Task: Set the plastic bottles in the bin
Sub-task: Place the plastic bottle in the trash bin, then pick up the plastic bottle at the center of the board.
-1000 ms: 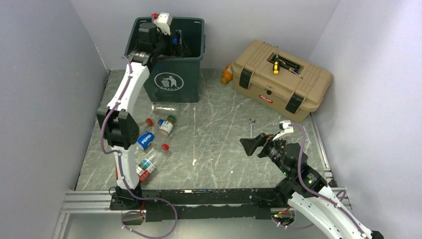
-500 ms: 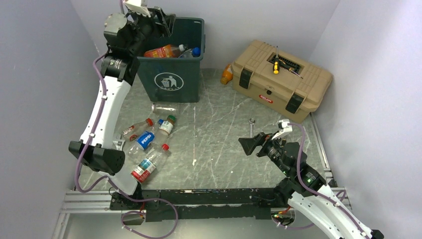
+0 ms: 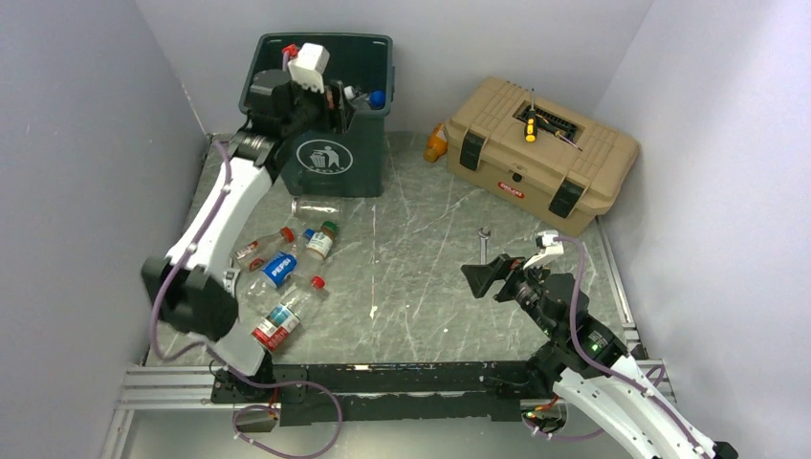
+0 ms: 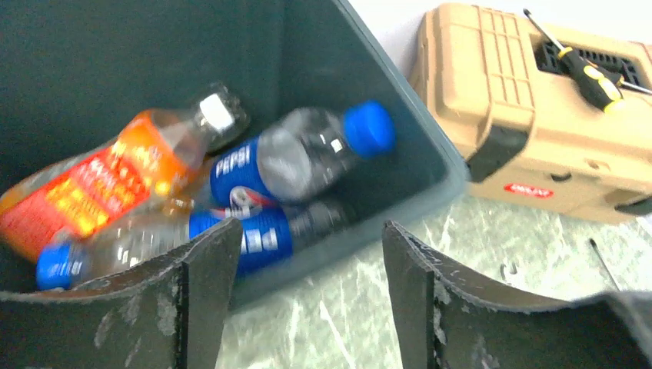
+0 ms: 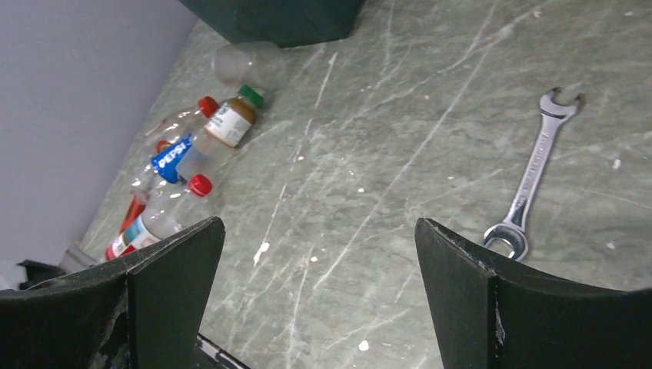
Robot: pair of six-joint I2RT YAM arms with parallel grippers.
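The dark green bin (image 3: 368, 43) stands at the back left. My left gripper (image 3: 337, 103) hangs over its front rim, open, with nothing between its fingers. Looking down through that gripper (image 4: 311, 227), I see the bin (image 4: 154, 46) holding an orange bottle (image 4: 92, 173) and two Pepsi bottles (image 4: 300, 157) (image 4: 261, 234). Several bottles lie on the table left of centre: a clear one (image 3: 314, 207), a brown one with a green cap (image 3: 321, 239), a Pepsi one (image 3: 277, 268) and a red-capped one (image 3: 287, 316). My right gripper (image 3: 481, 277) (image 5: 319, 221) hovers open and empty above the table's right half.
A tan toolbox (image 3: 540, 153) with a yellow-handled screwdriver (image 3: 530, 129) on its lid stands at the back right. An orange bottle (image 3: 436, 143) lies beside its left end. A wrench (image 3: 484, 239) (image 5: 530, 181) lies on the table near my right gripper. Walls close in both sides.
My left arm rose up past the bin's left rear corner, then came down over the bin's front rim, and its jaws have narrowed. The right arm has not moved.
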